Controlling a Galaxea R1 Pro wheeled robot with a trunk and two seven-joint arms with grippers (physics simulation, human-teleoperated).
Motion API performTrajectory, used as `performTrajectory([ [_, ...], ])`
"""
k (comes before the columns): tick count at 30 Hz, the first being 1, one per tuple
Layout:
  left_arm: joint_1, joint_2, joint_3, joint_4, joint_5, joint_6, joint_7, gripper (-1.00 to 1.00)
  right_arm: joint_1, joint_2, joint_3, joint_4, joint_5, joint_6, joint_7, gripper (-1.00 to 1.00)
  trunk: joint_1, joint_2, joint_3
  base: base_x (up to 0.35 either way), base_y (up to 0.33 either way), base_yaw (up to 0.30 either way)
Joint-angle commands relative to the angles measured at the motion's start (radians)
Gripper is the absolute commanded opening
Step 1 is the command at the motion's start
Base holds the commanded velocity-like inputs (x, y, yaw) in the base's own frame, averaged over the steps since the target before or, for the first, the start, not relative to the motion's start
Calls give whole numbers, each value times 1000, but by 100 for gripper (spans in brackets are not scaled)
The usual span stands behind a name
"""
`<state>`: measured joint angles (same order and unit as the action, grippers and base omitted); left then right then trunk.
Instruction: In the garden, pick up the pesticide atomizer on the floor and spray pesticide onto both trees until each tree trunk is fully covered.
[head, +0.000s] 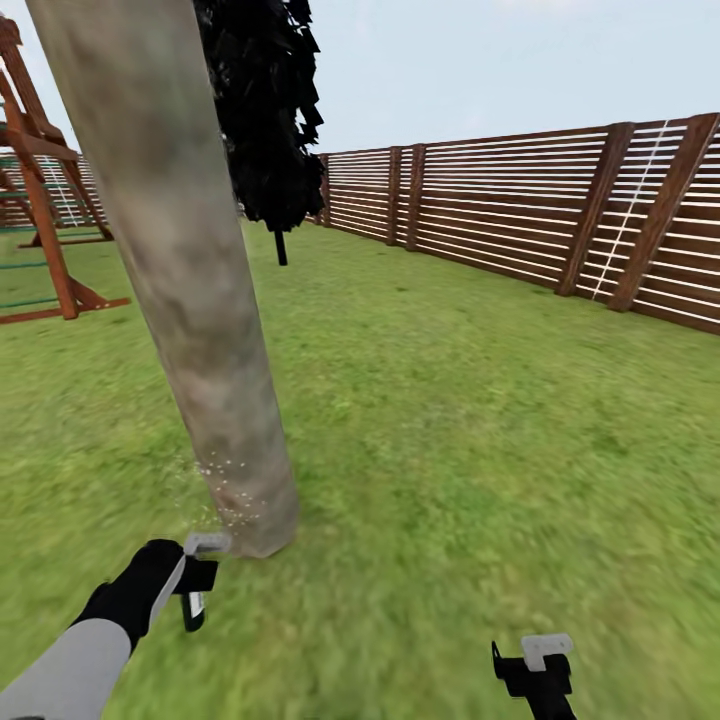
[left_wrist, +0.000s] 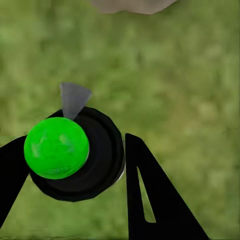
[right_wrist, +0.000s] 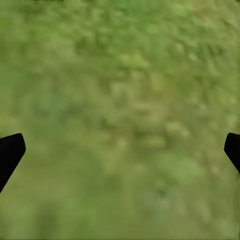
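Trees come first for size: your near tree trunk (head: 190, 290) rises from the lawn (head: 480, 420) as a thick, mottled grey-tan column, with a dark thin-stemmed tree (head: 265, 110) behind it, the slatted fence (head: 560, 215) along the right and a wooden play frame (head: 45, 190) at far left. Pale flecks of spray (head: 228, 485) speckle the trunk's foot only, so you have, by my reckoning, most of its height left to cover. Your left gripper (head: 197, 583) sits low, just beside that foot, its jaws closed around the pesticide atomizer (left_wrist: 75, 155), whose green cap (left_wrist: 56, 147) and grey nozzle (left_wrist: 74, 97) show between the fingers (left_wrist: 155, 195). It looks a small, rigid, light bottle with a smooth round body that could twist in the grip; keep your hold across the body below the cap and leave the nozzle clear. Your right gripper (head: 535, 665) hangs over bare grass, jaws spread wide and holding nothing.
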<state>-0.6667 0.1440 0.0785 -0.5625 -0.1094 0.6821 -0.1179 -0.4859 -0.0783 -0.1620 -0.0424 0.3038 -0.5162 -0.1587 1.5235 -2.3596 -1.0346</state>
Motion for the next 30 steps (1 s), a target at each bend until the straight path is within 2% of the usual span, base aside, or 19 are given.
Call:
performTrajectory([
  [1, -1, -2, 6, -1, -8, 6, 0, -100, 0, 0, -7, 1, 11, -3, -4, 100, 0, 0, -1, -100, -259, 137],
  [11, -1, -7, 9, -2, -6, 5, 5, -100, 0, 0, -7, 2, 11, -3, -4, 100, 0, 0, -1, -54, -257, 16],
  [16, -1, -9, 8, -1, 15, 4, 4, -100, 0, 0, -7, 2, 11, -3, -4, 100, 0, 0, -1, 150, -262, 230],
  [22, -1, -9, 8, -2, 19, 4, 4, -100, 0, 1, -7, 2, 11, -3, -4, 100, 0, 0, -1, 190, -231, 255],
  [30, -1, -10, 8, -2, 19, 4, 4, -100, 0, 1, -7, 2, 11, -2, -3, 100, 0, 0, -1, -41, -271, 15],
])
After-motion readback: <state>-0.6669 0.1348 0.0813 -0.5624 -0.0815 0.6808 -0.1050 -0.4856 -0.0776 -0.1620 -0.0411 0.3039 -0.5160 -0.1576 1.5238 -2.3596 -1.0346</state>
